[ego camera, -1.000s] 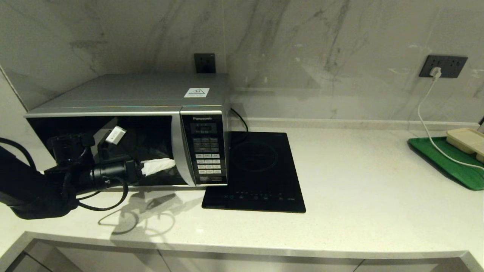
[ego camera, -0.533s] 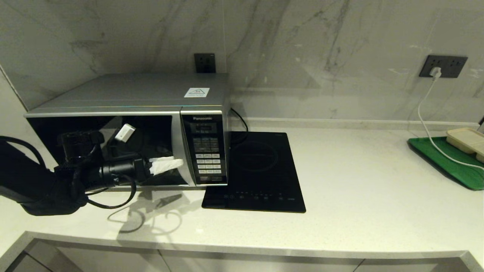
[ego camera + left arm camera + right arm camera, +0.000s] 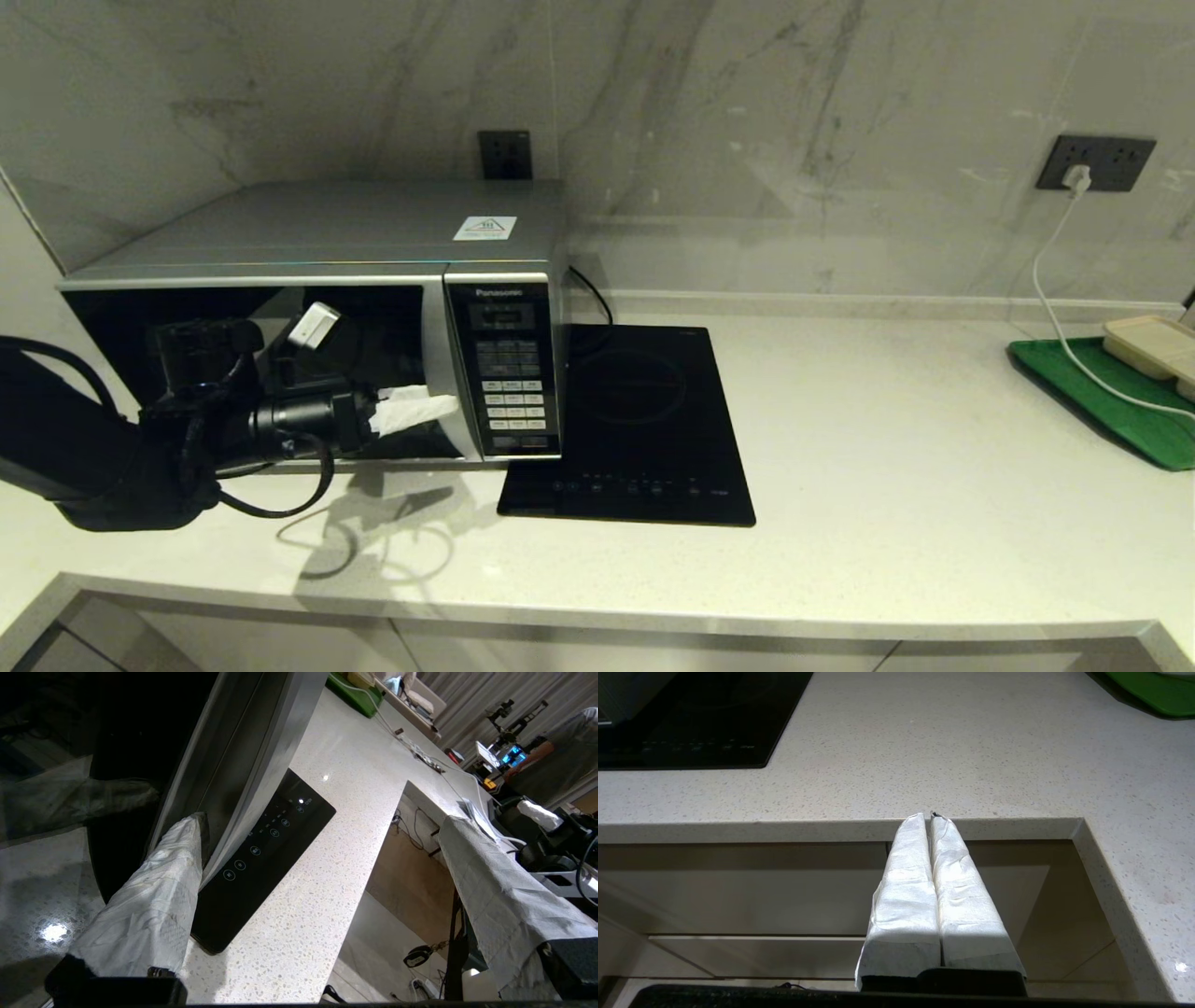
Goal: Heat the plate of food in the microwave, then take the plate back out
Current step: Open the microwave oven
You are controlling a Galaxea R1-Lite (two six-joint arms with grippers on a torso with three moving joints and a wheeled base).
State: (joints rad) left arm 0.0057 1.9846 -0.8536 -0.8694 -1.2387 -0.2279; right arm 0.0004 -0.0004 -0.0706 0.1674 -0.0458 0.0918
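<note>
The silver Panasonic microwave [image 3: 317, 243] stands at the left of the counter, its dark glass door [image 3: 252, 373] closed. The plate of food is the beige compartment tray at the far right. My left gripper [image 3: 420, 409] hovers in front of the door's right edge, just left of the keypad panel [image 3: 509, 373]. It is open wide [image 3: 322, 821]; one white-wrapped finger [image 3: 154, 896] lies against the door's silver edge and the other [image 3: 504, 896] stands far out over the counter front. My right gripper [image 3: 930, 815] is shut and empty, parked in front of the counter's front edge, outside the head view.
A flat black induction cooktop [image 3: 635, 420] lies right beside the microwave. At the far right a green tray [image 3: 1120, 411] carries a beige compartment tray [image 3: 1153, 345]. A white cable [image 3: 1055, 299] runs from the wall socket [image 3: 1097, 163] across it.
My left arm has slid to the right along the microwave door, bringing its fingers close to the door's right edge by the keypad. The right arm has not moved.
</note>
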